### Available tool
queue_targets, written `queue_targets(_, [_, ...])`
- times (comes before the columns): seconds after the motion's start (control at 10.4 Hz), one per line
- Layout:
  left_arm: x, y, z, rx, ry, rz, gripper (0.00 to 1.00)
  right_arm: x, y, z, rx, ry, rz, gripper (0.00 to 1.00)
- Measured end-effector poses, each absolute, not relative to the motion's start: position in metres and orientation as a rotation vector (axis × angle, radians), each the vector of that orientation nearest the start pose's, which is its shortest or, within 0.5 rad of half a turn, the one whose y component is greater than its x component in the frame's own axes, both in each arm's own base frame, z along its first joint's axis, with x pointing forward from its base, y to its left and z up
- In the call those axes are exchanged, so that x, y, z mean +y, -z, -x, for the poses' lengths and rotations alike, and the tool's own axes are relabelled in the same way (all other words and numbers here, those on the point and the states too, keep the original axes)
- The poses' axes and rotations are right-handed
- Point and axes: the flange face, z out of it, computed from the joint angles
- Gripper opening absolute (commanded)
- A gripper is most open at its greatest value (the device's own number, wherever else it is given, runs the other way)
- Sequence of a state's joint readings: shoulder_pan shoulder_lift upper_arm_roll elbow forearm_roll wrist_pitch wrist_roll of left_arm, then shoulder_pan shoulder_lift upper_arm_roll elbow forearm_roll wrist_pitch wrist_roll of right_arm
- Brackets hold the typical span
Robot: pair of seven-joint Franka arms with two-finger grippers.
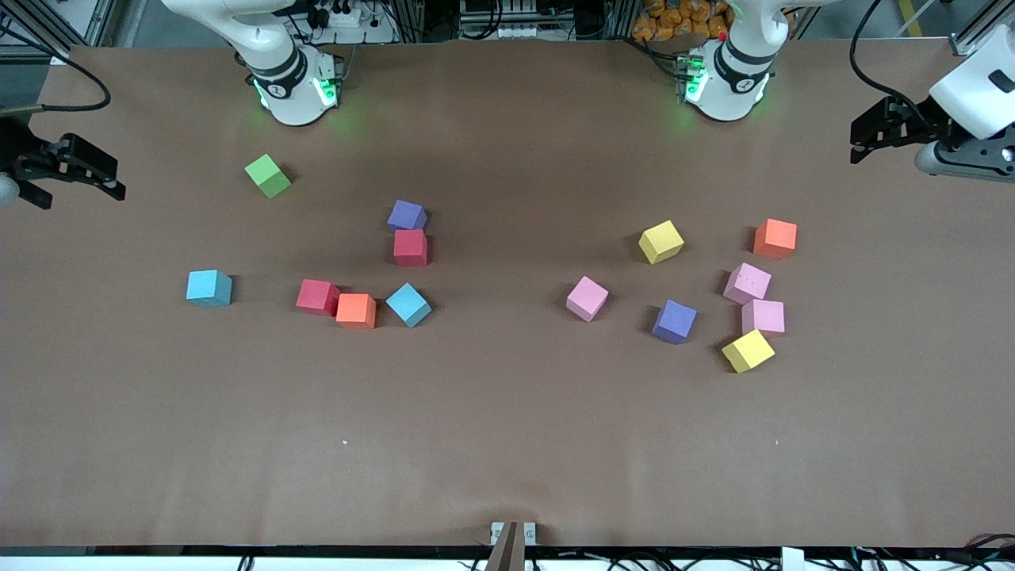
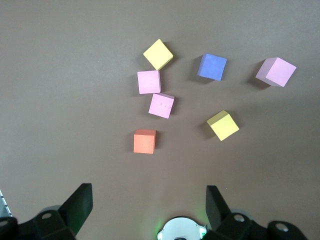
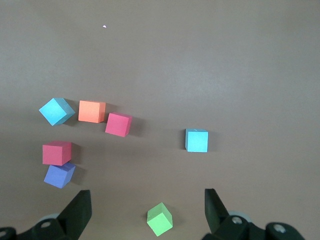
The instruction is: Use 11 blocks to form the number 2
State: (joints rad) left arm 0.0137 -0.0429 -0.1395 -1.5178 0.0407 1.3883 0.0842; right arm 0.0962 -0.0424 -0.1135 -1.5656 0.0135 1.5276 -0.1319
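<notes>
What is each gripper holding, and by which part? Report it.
Nothing is held. The left gripper and the right gripper both hang open at the table's ends, clear of the blocks.

**Block colours on brown tabletop**

Tabletop (image 1: 507, 444): plain matte brown. Cubes are all solid colour, no patterns: 3 pink (image 1: 587, 298) (image 1: 747, 283) (image 1: 763, 317), 2 yellow (image 1: 660, 242) (image 1: 748, 350), 2 purple (image 1: 407, 215) (image 1: 675, 321), 2 red (image 1: 411, 247) (image 1: 318, 296), 2 orange (image 1: 775, 238) (image 1: 356, 310), 2 light blue (image 1: 209, 288) (image 1: 408, 304), 1 lime-green (image 1: 268, 175). Grippers black (image 1: 67, 168) (image 1: 892, 127), arms white.
</notes>
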Motion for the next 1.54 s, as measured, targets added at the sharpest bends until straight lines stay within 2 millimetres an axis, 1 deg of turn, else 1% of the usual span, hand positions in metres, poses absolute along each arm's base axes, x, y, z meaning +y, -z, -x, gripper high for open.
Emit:
queue_targets(0.19, [-0.065, -0.656, -0.518, 0.321, -0.137, 3.073, 1.00, -0.009, -0.646, -0.537, -0.180, 0.007, 3.118, 1.00])
queue_targets(0.38, [-0.067, -0.651, -0.520, 0.325, -0.155, 3.073, 1.00, -0.009, -0.646, -0.537, -0.180, 0.004, 3.118, 1.00])
queue_targets(0.58, [-0.070, -0.636, -0.528, 0.329, -0.199, 3.072, 1.00, -0.009, -0.646, -0.537, -0.179, 0.000, 3.118, 1.00])
queue_targets(0.67, [-0.073, -0.624, -0.535, 0.333, -0.223, 3.072, 1.00, -0.010, -0.646, -0.537, -0.178, -0.001, 3.118, 1.00])
queue_targets(0.77, [-0.077, -0.609, -0.547, 0.338, -0.221, 3.076, 1.00, -0.010, -0.646, -0.536, -0.178, 0.001, 3.118, 1.00])
queue_targets(0.87, [-0.082, -0.589, -0.561, 0.305, -0.210, 3.084, 1.00, -0.010, -0.647, -0.536, -0.178, 0.005, 3.118, 1.00])
queue_targets(0.96, [-0.092, -0.563, -0.571, 0.250, -0.234, 3.088, 1.00, -0.009, -0.649, -0.536, -0.179, 0.011, 3.119, 1.00])
queue_targets(1.06, [-0.106, -0.534, -0.580, 0.209, -0.260, 3.088, 1.00, -0.009, -0.649, -0.537, -0.181, 0.010, 3.118, 1.00])
queue_targets(1.15, [-0.126, -0.502, -0.587, 0.177, -0.276, 3.088, 1.00, -0.008, -0.645, -0.538, -0.183, -0.002, 3.118, 1.00])
queue_targets(1.35, [-0.159, -0.445, -0.594, 0.133, -0.283, 3.091, 1.00, -0.007, -0.632, -0.546, -0.184, -0.043, 3.119, 1.00])
queue_targets(1.54, [-0.186, -0.386, -0.595, 0.134, -0.279, 3.099, 1.00, -0.002, -0.612, -0.552, -0.214, -0.138, 3.111, 1.00])
